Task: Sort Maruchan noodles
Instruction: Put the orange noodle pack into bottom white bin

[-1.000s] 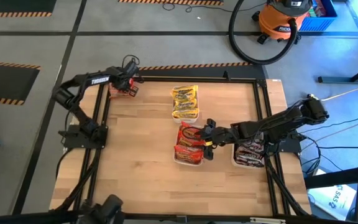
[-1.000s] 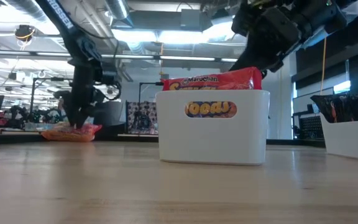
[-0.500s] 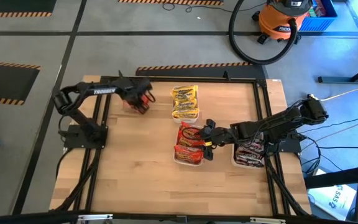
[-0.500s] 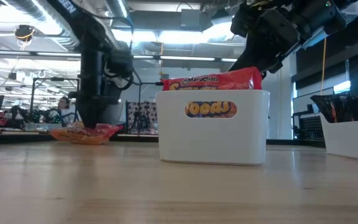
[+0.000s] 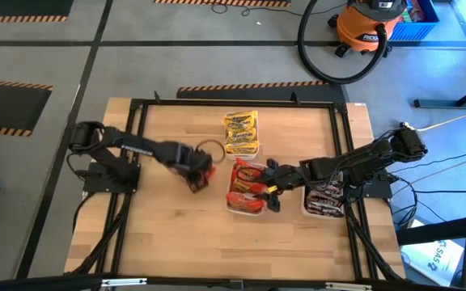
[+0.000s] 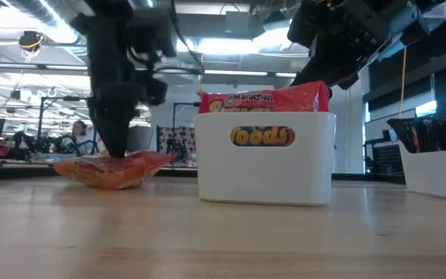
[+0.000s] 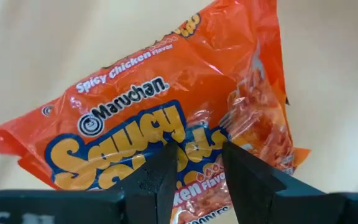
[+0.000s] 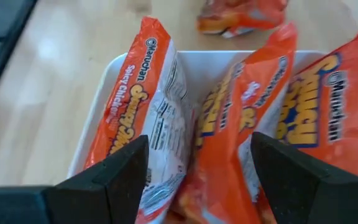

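A big workshop with a grey floor and bright lights.

The wooden bench (image 5: pixel 176 218) stands on a grey floor (image 5: pixel 31 48) with orange and black stripe tape (image 5: pixel 19 18). An orange vacuum (image 5: pixel 370 24) with a black hose (image 5: pixel 314 48) sits behind it. Long lamps (image 6: pixel 231 46) shine on the ceiling, and pipes (image 6: pixel 22 12) run up there too.

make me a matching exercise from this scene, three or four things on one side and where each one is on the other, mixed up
Things:
1. yellow packets
2. dark packets
3. loose red packet
4. right hand

Places:
A. on the table, pinched by the left hand
B. in the tray at the table's far middle
C. open, over the tray of red packets
D. in the tray by the right arm's base

Pairs: 1-B, 2-D, 3-A, 4-C
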Motion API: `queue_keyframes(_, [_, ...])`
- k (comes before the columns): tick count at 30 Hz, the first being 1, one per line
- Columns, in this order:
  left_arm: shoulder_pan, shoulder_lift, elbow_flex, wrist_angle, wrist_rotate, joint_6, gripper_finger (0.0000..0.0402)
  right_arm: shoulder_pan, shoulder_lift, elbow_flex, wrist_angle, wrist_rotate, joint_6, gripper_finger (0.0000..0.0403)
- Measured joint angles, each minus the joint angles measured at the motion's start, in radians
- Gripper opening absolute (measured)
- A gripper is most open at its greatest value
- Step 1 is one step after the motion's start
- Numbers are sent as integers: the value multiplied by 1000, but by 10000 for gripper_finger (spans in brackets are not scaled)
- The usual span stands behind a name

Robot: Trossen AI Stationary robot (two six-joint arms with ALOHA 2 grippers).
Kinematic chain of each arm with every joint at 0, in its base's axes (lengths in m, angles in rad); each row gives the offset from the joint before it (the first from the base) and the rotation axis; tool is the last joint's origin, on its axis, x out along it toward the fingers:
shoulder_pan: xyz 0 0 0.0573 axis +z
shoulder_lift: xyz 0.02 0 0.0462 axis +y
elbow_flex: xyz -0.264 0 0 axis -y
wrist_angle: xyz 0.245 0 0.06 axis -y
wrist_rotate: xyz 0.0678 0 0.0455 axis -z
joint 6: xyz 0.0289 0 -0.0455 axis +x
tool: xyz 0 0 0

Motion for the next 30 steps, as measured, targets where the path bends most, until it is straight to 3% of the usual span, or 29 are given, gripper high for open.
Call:
queue_keyframes(3, [-98,2,6,35,7,-30,124,0,0,0,-3,-64,61,266])
queue_keyframes(7, [-184,-5,85,-74,22,-71,124,-3,-15,0,-11,-207,48,266])
queue_keyframes(11, [-284,-75,143,-149,-61,-87,124,-6,-73,1,-13,-267,78,266])
queue_keyframes(17, [-450,-220,39,-117,-240,-178,124,-7,-125,27,-10,-204,128,266])
queue_keyframes(24, [-541,-321,-241,213,-286,-238,124,-7,-101,131,18,-75,97,266])
queue_keyframes(30, [-553,-324,-373,405,-339,-233,124,-7,-5,237,112,5,97,266])
